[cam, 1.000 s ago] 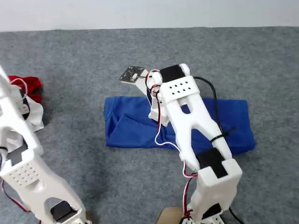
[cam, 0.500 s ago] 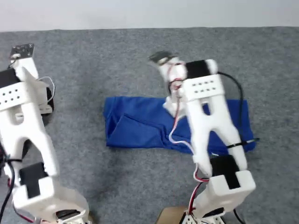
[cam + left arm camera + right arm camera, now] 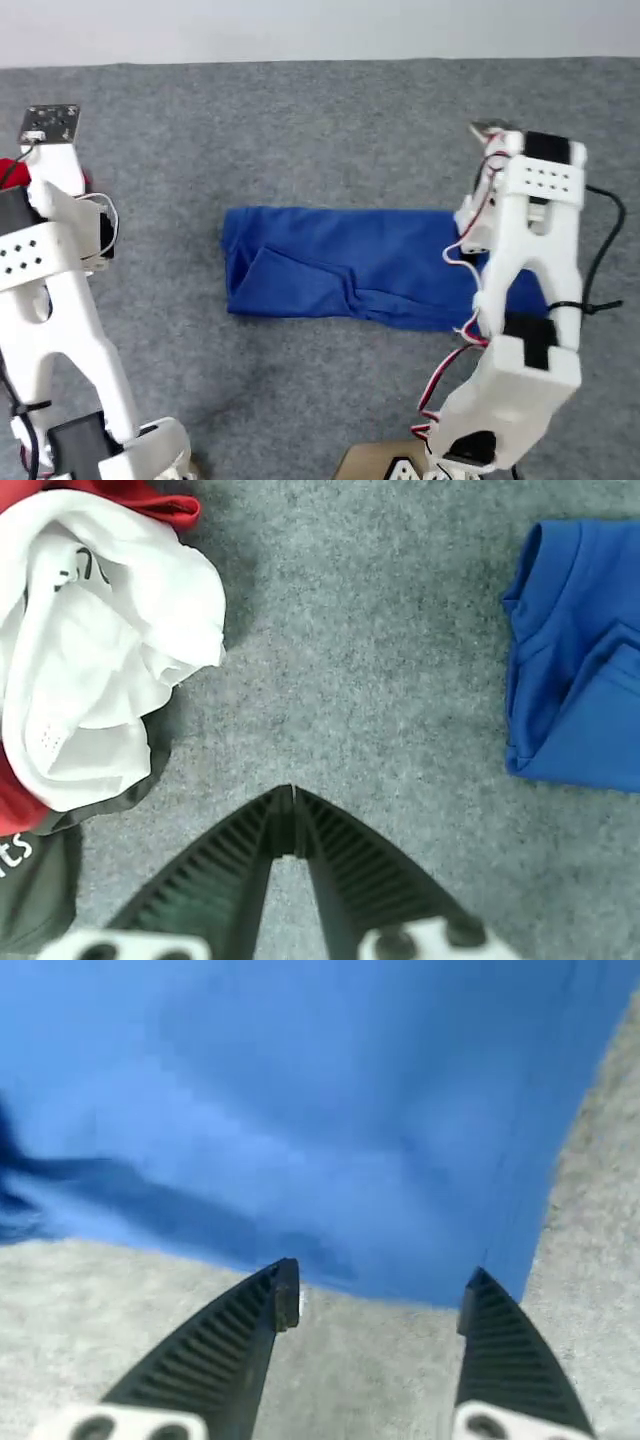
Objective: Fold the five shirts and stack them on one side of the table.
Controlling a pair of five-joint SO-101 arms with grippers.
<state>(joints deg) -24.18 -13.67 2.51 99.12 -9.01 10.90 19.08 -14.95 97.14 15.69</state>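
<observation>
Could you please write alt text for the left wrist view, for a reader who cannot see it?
The left gripper, shut, hangs over the grey table. To one side a crumpled white shirt lies heaped on a red shirt and a dark shirt; to the other, part of a blue shirt.

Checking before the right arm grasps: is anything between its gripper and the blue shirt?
Nothing visible does. The right gripper is open, right at the edge of the blue shirt, with bare grey mat under its tips.
</observation>
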